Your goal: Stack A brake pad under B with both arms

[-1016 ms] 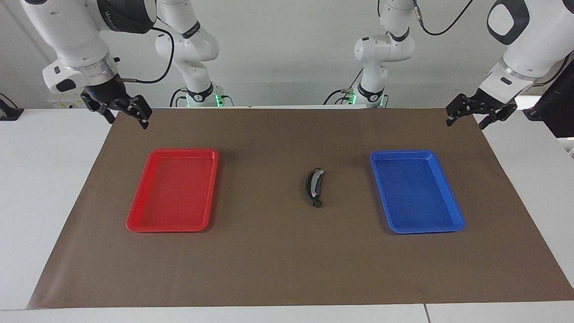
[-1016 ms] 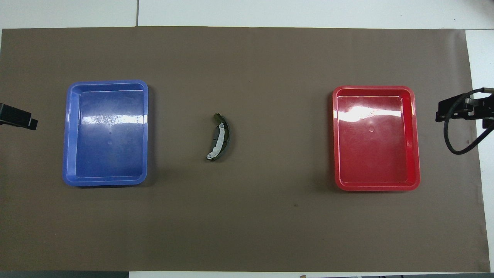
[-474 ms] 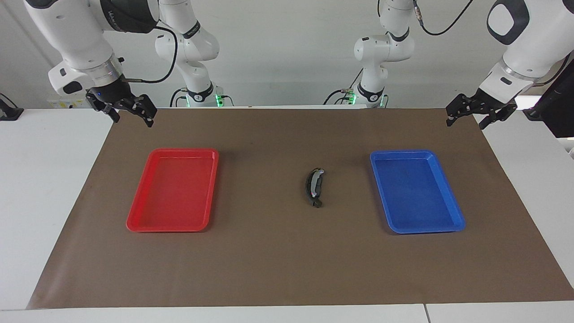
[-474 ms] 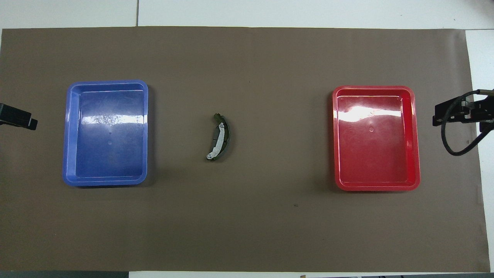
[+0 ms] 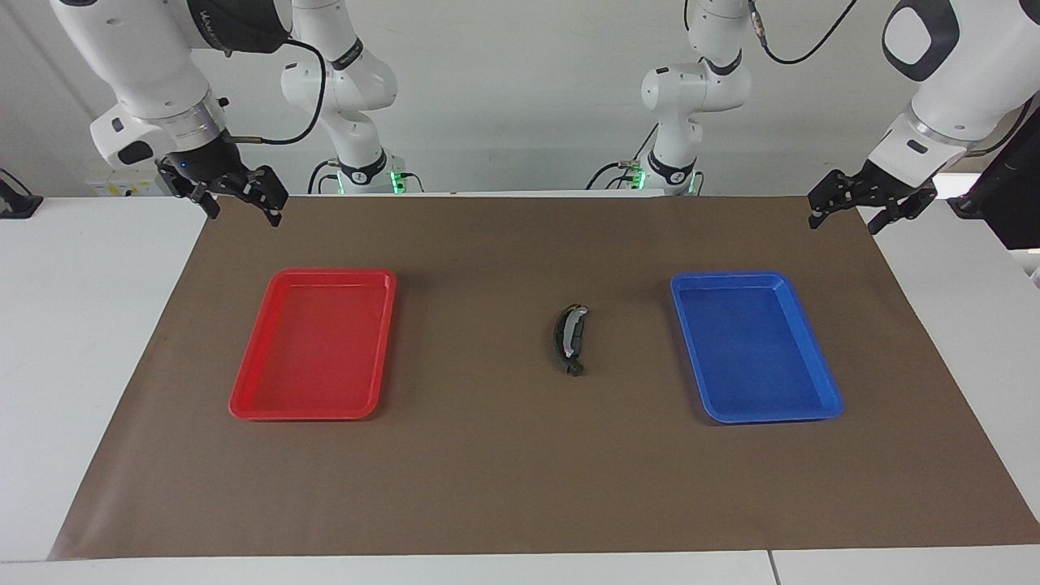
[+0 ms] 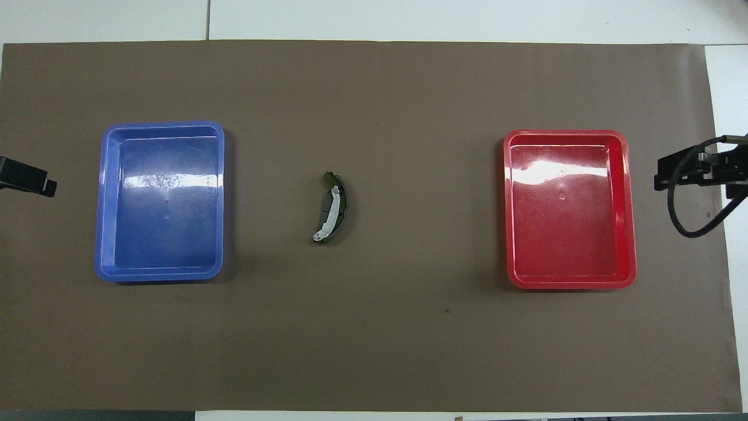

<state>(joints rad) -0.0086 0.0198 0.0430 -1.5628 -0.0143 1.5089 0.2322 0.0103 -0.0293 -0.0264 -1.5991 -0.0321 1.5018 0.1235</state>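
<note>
B (image 5: 570,339) lying flat on brown mat (image 5: 504,487), about mid-surface, between blue tray (image 5: 821,382) and red tray (image 5: 244,398), closer to the blue one, touching neither. Long axis roughly along the near-far line from the robots, slightly tilted: end nearer the robots leans toward the left arm's end of the surface. Crescent shape, bulge toward the red tray, hollow side toward the blue tray. Black body, light silver-grey strip running along it, pale tip with a small round eye at the end nearer the robots in overhead view (image 6: 331,208). Dark greenish lump at the end farther from the robots. A brake pad: possibly the short dark sliver just showing at the hollow edge of B, under it; cannot tell for sure.

Left gripper (image 5: 843,213) up in the air over the mat edge at the left arm's end, fingers spread, pinching nothing. Blue tray below and inboard of it, B well apart from it toward mid-surface. Only a black tip (image 6: 26,177) in overhead view.

Right gripper (image 5: 242,199) up over the mat edge at the right arm's end, fingers spread, nothing between them. Red tray just inboard of it, B well apart. Black cable (image 6: 692,199) looped beside it in overhead view.

Both trays holding nothing.
</note>
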